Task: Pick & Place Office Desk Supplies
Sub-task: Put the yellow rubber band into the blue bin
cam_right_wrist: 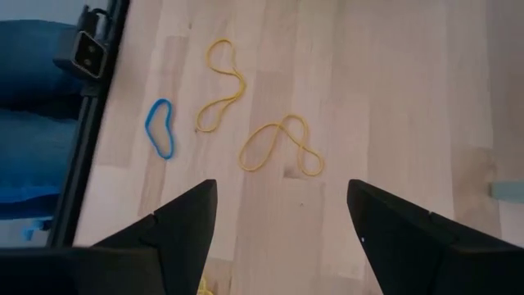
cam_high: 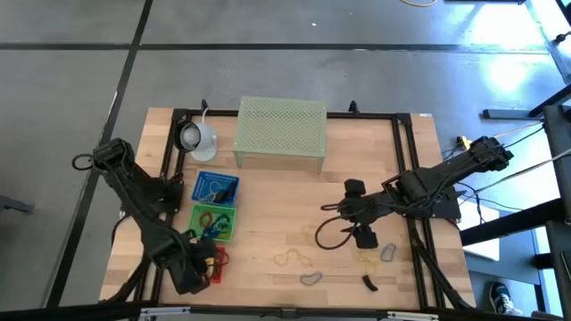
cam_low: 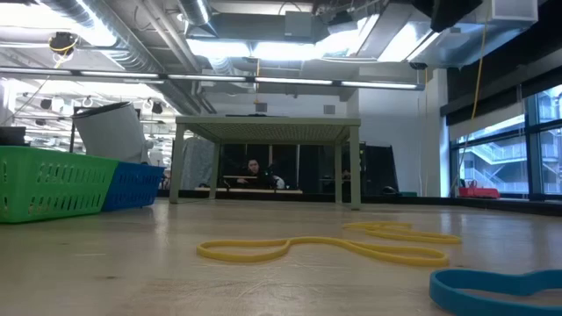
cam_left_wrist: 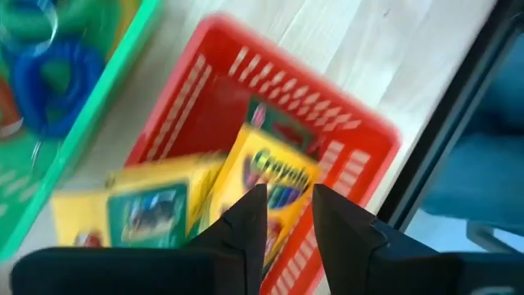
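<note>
Yellow crayon boxes [cam_left_wrist: 254, 176] tilted in red basket [cam_left_wrist: 344, 123].

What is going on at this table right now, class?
Two robot arms are sorting desk supplies. The left gripper hangs over the red basket, which holds two yellow boxes. The right gripper, fingers partly open, hovers above loose yellow bands and a blue band on the wooden table.
</note>
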